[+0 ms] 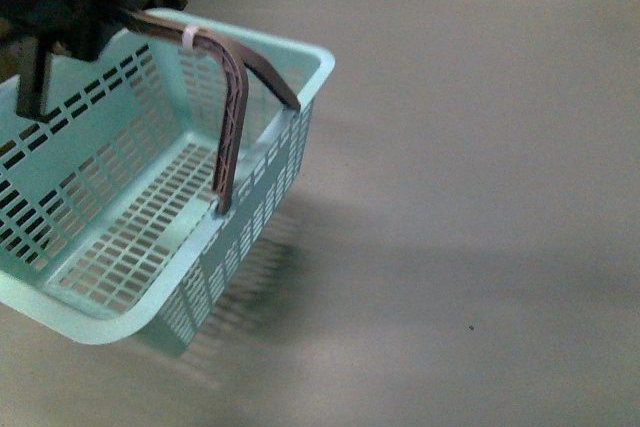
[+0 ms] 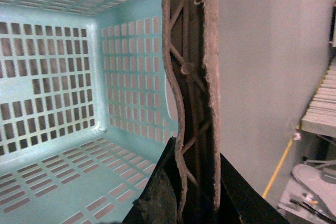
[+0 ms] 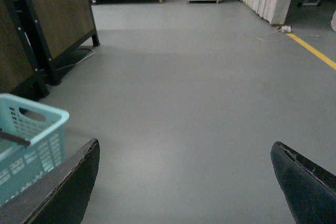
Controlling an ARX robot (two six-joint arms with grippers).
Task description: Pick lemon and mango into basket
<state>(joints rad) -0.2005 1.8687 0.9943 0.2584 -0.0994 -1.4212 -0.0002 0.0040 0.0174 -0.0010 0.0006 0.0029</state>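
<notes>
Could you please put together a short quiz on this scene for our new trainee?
1. True or false: fruit shows inside the basket.
2. What does the left gripper clamp? A) the brown handle B) the basket's side wall C) nothing
3. Fill in: the right gripper's jaws stand ____, with only floor between them.
Key: 1 false; 2 A; 3 open.

basket was cut off by left frame edge | left gripper at upper left was lost in dark blur, jaws were not made out | right gripper was cropped by its wrist view's edge
</notes>
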